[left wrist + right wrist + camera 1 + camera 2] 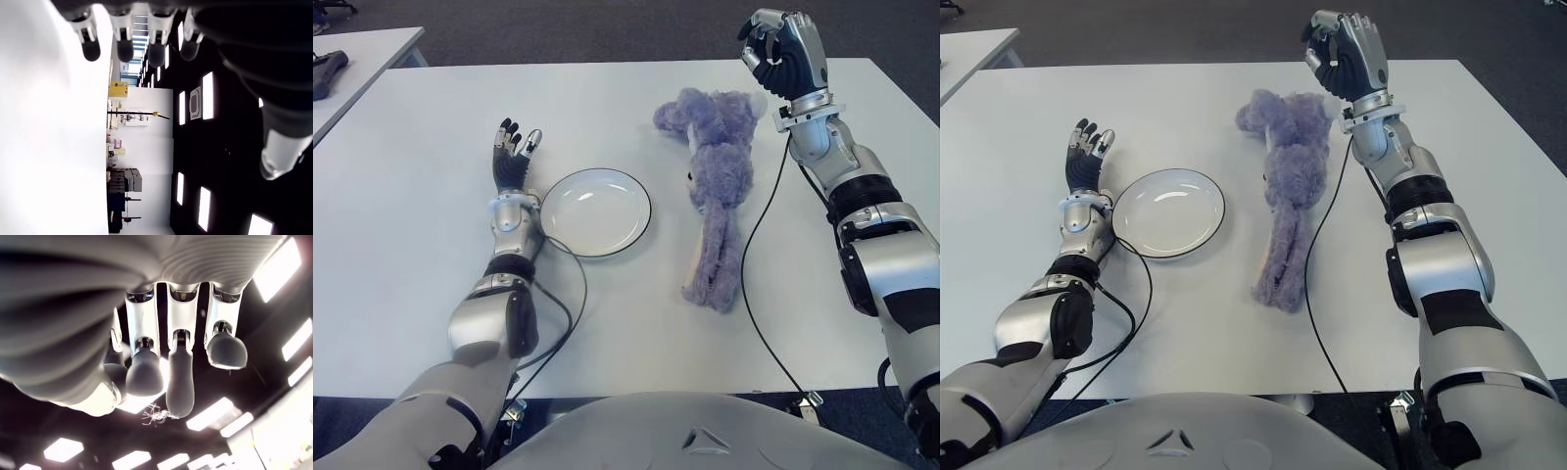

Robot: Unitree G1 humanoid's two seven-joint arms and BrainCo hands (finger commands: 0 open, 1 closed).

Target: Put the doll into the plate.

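Fingers (180, 382) of the right hand (786, 51) are curled inward toward the palm and grip nothing; a few loose pale fibres cling at one fingertip in the right wrist view. Fingers (509, 137) of the left hand (513, 157) are extended and relaxed, slightly apart, holding nothing. Count: one doll (716, 186), one plate (596, 211), two hands, one white table (411, 196), and a cable on each side, of which the right cable (756, 255) runs down the table just beside the doll. The doll, a purple plush, lies stretched out on the table, legs toward the far edge and long ears toward the robot. It is just right of the plate, apart from it and not in it. The right hand is raised above the far right part of the table, past the doll's leg end and to its right, with no finger touching the doll. The left hand shows just left of the plate, well apart from the doll, with the plate between them.
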